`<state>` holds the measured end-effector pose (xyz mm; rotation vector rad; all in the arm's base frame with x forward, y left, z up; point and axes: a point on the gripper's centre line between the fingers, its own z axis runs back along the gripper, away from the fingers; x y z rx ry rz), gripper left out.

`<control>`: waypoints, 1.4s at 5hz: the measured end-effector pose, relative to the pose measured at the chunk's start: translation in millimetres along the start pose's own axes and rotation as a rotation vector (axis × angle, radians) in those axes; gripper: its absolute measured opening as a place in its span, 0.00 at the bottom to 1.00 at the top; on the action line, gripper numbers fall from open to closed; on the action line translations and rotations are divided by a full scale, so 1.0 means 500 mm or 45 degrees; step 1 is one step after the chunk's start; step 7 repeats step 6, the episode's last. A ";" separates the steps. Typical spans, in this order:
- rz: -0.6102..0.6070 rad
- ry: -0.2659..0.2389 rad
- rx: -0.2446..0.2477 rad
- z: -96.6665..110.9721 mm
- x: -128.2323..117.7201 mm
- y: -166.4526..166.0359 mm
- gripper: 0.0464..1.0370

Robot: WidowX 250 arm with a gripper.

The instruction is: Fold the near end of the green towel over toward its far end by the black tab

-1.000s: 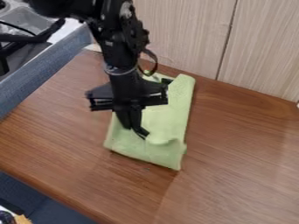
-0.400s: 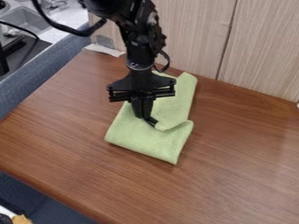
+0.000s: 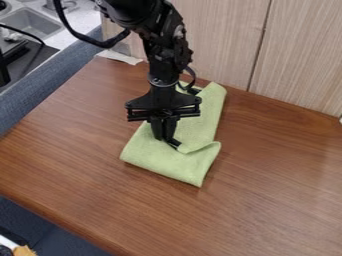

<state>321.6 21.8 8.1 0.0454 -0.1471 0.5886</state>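
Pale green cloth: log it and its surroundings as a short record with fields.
object: pale green fabric cloth
shape: folded, one flap curling up at its right edge
hand: black robot hand, pointing down at the flap's left end
support: brown wood-grain table
behind: pale wood-grain panels
upper left: grey metal sink, beyond a blue-grey fabric edge

1. Arm: black, high above the fingers and to their upper left, coming down from the top edge.
2. Cable: loops out from the arm, well up and left of the fingers.
3. Wrist: straight above the fingers, nearly upright.
4. Gripper: pointing down, its wide body just over the fingers and jutting out on both sides.
5. Fingers: close together, drawn in, their lower ends slanting slightly right.
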 end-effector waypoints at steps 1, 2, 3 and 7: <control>0.000 0.002 0.006 -0.001 -0.004 -0.002 0.43; -0.006 -0.006 0.010 0.013 -0.009 0.005 0.75; -0.023 -0.035 -0.006 0.042 -0.007 0.007 0.97; -0.060 -0.189 -0.083 0.155 -0.027 0.028 0.96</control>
